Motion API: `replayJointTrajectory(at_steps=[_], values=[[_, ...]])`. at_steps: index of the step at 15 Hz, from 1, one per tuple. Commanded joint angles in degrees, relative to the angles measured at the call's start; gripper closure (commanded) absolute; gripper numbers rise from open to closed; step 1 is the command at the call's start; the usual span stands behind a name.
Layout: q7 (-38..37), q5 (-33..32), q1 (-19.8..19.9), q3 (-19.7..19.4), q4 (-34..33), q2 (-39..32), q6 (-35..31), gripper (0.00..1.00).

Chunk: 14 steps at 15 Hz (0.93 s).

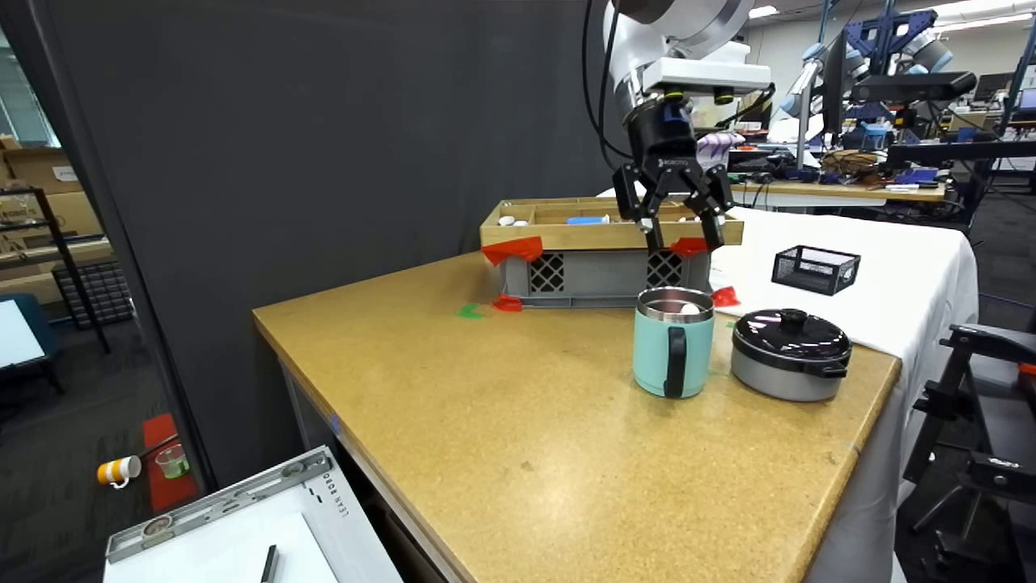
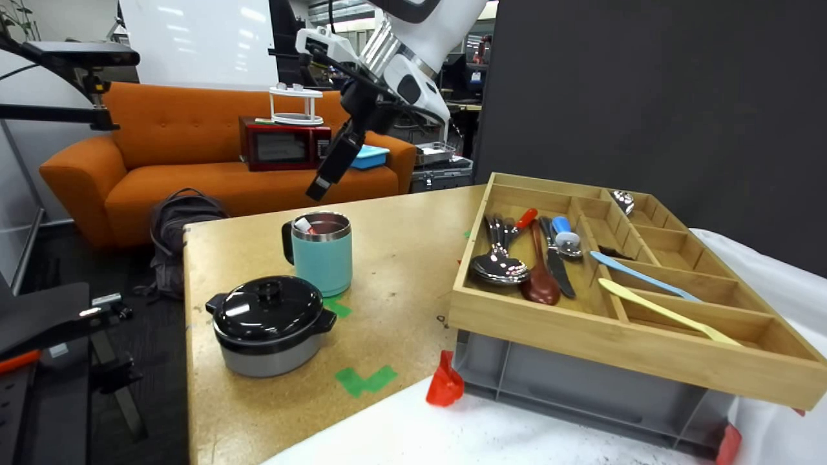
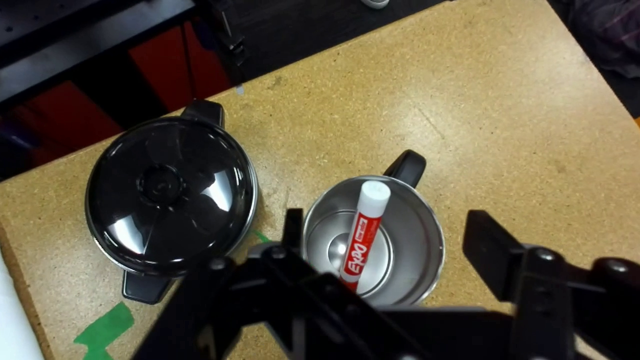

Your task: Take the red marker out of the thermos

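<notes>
Red marker [image 3: 362,235] is leaning inside the thermos [image 1: 654,348], white end pointing up by the rim on the handle side (lower end being blocked in the wrist view). Thermos is standing upright on the counter [image 1: 486,421], toward the right-hand edge in an exterior view; the lidded pot [image 1: 787,356] is sitting just beside it, closer to that edge. Step in hand is looking like the approach, grasp not yet happening. Next move is probably calling for coming down over the white end, centering on it without clipping the rim, then pinching and drawing it up. End effector [image 1: 684,236] is hanging above the thermos mouth, not touching, jaws standing wide apart, gripping nothing. Arm [image 2: 442,40] is slanting down from above, leaning toward that same counter edge.
</notes>
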<state>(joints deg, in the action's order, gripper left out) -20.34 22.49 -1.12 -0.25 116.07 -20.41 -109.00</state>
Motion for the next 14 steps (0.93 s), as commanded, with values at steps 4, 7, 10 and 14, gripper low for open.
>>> replayJointTrajectory(at_steps=[4,7,10,14], values=[[0.2,0.4,0.5,-0.1,-4.0,-4.9,1.9,0.69],[-0.1,0.2,0.3,0.0,-5.3,-7.6,2.1,0.67],[-0.3,0.1,0.1,0.0,-6.3,-10.0,2.1,0.54],[-0.6,0.0,-0.1,0.0,-7.1,-12.2,2.1,0.55]])
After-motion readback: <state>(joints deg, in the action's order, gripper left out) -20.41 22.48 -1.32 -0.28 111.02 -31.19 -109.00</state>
